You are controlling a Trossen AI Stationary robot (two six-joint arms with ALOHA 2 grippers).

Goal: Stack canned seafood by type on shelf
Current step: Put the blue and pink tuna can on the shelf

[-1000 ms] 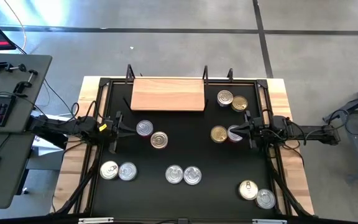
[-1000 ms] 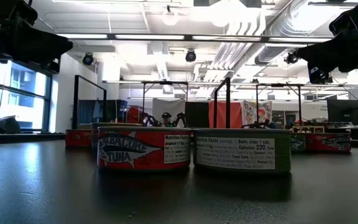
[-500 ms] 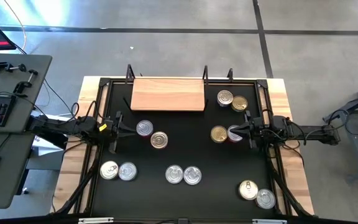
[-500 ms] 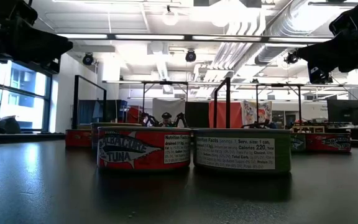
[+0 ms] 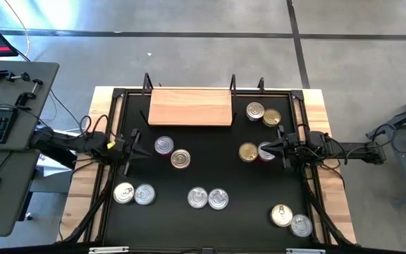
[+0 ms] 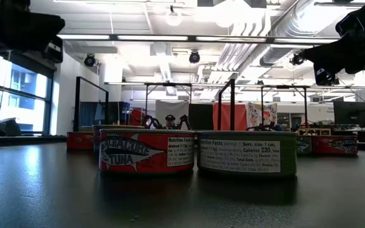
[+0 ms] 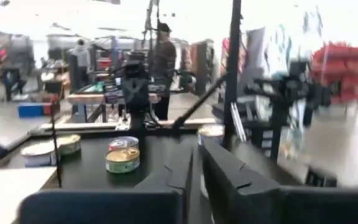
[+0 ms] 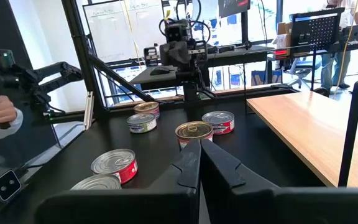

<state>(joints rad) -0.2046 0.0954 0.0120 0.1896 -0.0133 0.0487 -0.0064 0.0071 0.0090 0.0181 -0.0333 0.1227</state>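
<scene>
Flat round tins [image 5: 180, 159] scattered on black table [image 5: 210, 222], mostly silver lids, red label [image 6: 146, 152] reading "TUNA", wooden board [image 5: 190, 106] at far edge, left gripper [image 5: 137, 144] and right gripper [image 5: 273, 149] both closed empty.

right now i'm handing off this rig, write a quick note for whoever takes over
Left tool: shut, empty, at the table's left edge beside a silver-topped pair.
Right tool: shut, empty, at the right edge next to a gold-topped can and a red-sided can.
Shelf: at the back of the table, no cans on it.
Cans: twelve in six loose pairs across the black table.
Done: nothing stacked yet.
Left: sort all cans by type and stack them on the shelf.
</scene>
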